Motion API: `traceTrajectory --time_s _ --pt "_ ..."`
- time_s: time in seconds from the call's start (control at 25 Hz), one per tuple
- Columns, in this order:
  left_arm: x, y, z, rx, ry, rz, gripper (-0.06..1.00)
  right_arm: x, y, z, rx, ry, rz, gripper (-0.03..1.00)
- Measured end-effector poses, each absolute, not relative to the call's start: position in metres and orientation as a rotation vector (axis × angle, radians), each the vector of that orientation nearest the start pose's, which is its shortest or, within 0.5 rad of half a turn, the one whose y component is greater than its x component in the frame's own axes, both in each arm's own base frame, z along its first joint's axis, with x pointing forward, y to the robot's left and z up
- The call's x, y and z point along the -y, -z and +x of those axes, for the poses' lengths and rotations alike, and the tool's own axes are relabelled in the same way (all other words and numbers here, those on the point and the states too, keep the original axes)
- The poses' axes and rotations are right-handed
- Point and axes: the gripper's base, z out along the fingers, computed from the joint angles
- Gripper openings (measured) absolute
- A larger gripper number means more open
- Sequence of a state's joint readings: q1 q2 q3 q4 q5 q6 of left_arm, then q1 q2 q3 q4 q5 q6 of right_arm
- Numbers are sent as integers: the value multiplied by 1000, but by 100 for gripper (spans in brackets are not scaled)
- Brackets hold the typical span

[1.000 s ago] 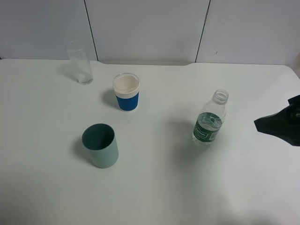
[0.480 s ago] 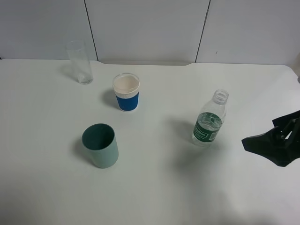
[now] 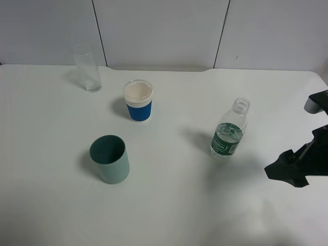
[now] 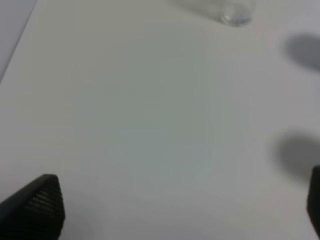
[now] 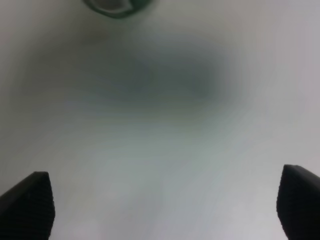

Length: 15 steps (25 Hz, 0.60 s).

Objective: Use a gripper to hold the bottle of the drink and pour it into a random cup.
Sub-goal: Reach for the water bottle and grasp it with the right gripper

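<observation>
The bottle of the drink [image 3: 228, 131] stands upright and uncapped on the white table, right of centre. Its clear body carries a dark green label. Only its blurred base [image 5: 117, 5] shows in the right wrist view. My right gripper [image 3: 285, 171] hovers to the right of the bottle and nearer the front edge, apart from it. In the right wrist view the right gripper [image 5: 162, 206] is open, with bare table between its fingertips [image 5: 29, 199]. The cup [image 3: 138, 101] with the blue sleeve stands left of centre. My left gripper [image 4: 175, 210] is open over bare table.
A grey-green cup [image 3: 109, 159] stands in front of the blue-sleeved cup. A tall clear glass [image 3: 87, 67] is at the back left, and its base [image 4: 235, 15] shows in the left wrist view. A grey panelled wall [image 3: 164, 31] rises behind the table.
My right gripper has come down toward the front of the table and slightly left, closer to the bottle's level. The bottle and cups have not moved.
</observation>
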State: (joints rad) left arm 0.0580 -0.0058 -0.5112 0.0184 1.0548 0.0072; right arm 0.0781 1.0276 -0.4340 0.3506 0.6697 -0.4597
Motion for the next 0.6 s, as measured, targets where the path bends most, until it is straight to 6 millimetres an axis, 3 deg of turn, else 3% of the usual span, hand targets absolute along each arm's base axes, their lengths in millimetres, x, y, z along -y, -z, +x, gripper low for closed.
traceTrajectory --time_s 0.16,0.28,0.4,0.6 --pt "-1 -281 -7 -2021 -63 -52 98 -26 -197 157 -2668 -99 -395 87" --pt "-1 -281 -7 -2021 -63 -52 98 -30 -199 161 -2593 11 -498 87" --pt "-1 -281 -7 -2021 -63 -52 98 -39 -201 164 -2502 59 -636 87" --pt "-1 -281 -7 -2021 -63 -52 98 -47 -203 168 -2389 53 -693 87"
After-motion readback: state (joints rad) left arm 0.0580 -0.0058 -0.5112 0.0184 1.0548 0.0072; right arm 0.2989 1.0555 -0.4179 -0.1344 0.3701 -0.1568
